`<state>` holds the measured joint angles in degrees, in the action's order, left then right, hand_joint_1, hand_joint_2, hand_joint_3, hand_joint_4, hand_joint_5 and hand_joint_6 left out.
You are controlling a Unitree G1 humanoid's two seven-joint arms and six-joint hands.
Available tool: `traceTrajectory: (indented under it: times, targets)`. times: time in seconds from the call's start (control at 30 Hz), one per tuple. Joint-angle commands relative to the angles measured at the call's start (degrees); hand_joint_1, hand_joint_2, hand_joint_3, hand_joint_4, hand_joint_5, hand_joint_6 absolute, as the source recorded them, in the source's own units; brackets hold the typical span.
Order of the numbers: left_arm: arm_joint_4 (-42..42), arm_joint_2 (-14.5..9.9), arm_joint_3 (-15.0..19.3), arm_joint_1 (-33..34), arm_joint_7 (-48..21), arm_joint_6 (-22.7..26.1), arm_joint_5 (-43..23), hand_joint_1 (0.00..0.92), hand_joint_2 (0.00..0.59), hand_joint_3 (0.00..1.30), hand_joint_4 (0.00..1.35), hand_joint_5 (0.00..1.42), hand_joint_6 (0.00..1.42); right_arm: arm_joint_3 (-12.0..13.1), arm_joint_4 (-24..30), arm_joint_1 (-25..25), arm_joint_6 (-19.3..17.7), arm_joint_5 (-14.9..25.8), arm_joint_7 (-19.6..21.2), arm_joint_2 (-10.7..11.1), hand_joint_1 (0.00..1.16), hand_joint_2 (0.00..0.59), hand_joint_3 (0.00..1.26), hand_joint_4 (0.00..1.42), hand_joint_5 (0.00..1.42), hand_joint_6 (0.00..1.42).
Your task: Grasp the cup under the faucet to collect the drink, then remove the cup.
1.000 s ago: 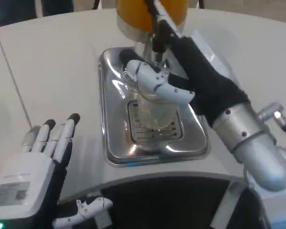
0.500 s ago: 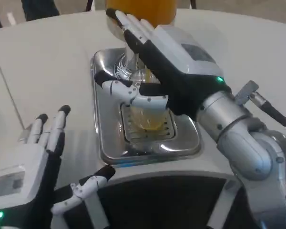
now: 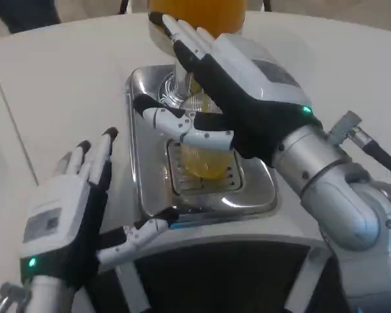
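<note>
A clear cup (image 3: 205, 160) holding orange drink stands upright on the grate of the steel drip tray (image 3: 138, 163), below the orange drink dispenser (image 3: 195, 10). My right hand (image 3: 241, 91) is open above the cup: its thumb hides part of the cup, and its fingers reach straight towards the dispenser's base. The faucet is hidden behind that hand. My left hand (image 3: 65, 215) hovers open at the lower left, fingers apart, just left of the tray and touching nothing.
The white table (image 3: 65, 85) spreads to the left and behind the tray. My own dark torso (image 3: 215, 274) fills the bottom edge. My right forearm (image 3: 332, 189) crosses the table on the right, with a cable beside it.
My left hand has risen and moved right, closer to the tray's left edge. The right hand stays above the cup, and the drink in it has been orange since half a second ago.
</note>
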<state>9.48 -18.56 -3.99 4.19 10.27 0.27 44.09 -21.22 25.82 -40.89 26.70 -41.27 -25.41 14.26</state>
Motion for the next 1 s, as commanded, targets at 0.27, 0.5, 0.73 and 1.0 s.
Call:
traceTrajectory:
  times: [0.27,0.5,0.73,1.0]
  targets:
    - [-7.22,1.59,-4.48,6.96,2.8,-0.78,-0.26,0.295,0.068,0.0,0.0,0.0,0.01,-0.97,0.51,1.68,0.55,-0.06,-3.4,-0.52,0.3,0.42,0.0,0.0,0.0,0.03]
    - [-9.5,2.2,-6.43,10.45,3.2,-0.33,-0.11,0.339,0.062,0.0,0.0,0.0,0.01,-0.21,0.02,2.47,1.04,0.4,-3.17,-0.94,0.31,0.432,0.0,0.0,0.0,0.03]
    - [-12.34,2.3,-6.93,12.88,4.1,-1.43,-1.61,0.343,0.061,0.0,0.0,0.0,0.02,0.12,0.13,2.77,0.93,0.0,-2.69,-1.38,0.31,0.435,0.0,0.0,0.0,0.02]
    - [-14.12,2.71,-7.1,14.17,4.43,-2.74,-2.57,0.344,0.056,0.0,0.0,0.0,0.02,4.96,4.22,9.14,4.58,2.68,3.26,-7.3,0.32,0.437,0.0,0.0,0.0,0.02]
